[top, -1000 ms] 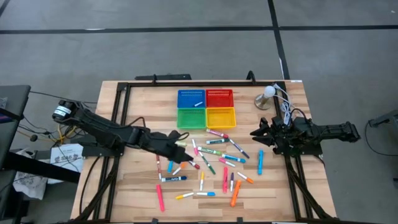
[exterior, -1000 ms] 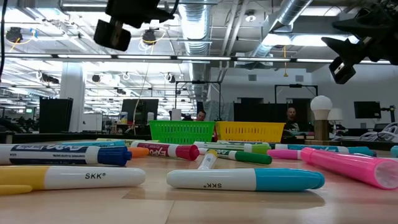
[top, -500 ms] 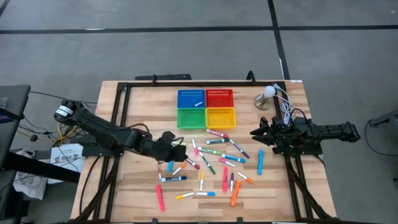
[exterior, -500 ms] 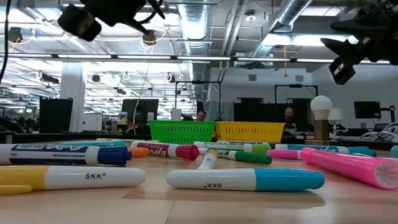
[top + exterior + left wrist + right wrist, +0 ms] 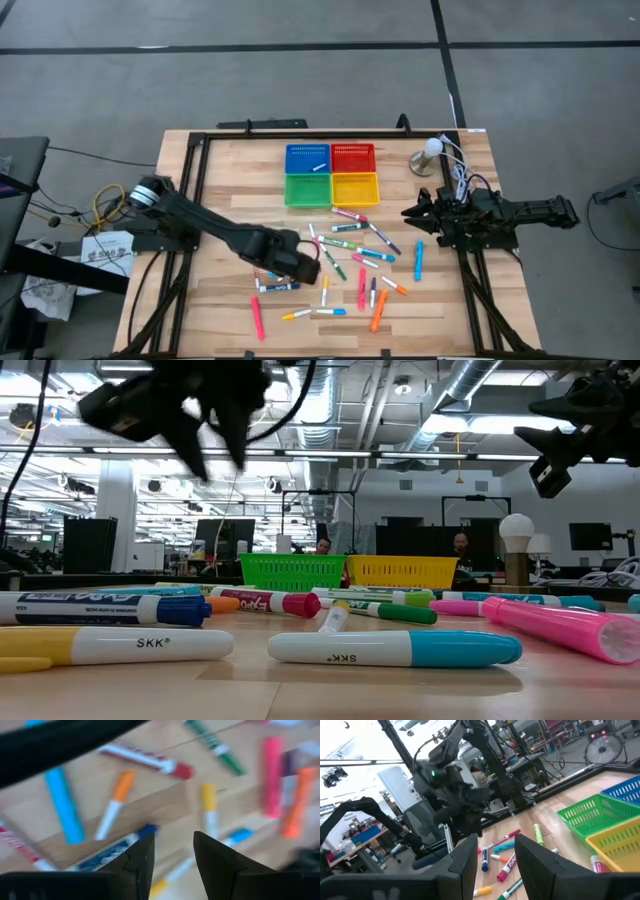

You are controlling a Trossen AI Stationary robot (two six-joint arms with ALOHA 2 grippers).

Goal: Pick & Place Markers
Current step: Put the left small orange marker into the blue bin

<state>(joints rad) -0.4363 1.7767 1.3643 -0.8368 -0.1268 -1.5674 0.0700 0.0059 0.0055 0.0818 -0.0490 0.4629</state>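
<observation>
While the right gripper [image 5: 412,213] idled part-open, empty, the left gripper [image 5: 312,270] — slightly parted, grasping nothing — hovered over scattered coloured markers [image 5: 350,262] on the wooden table [image 5: 230,175]: approach step; next, descend and close on one.

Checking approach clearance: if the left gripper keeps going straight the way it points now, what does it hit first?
Probably the table among the scattered markers. The left gripper, empty, points down at bare wood between a dark blue marker and a yellow-capped marker; depth is unclear.
</observation>
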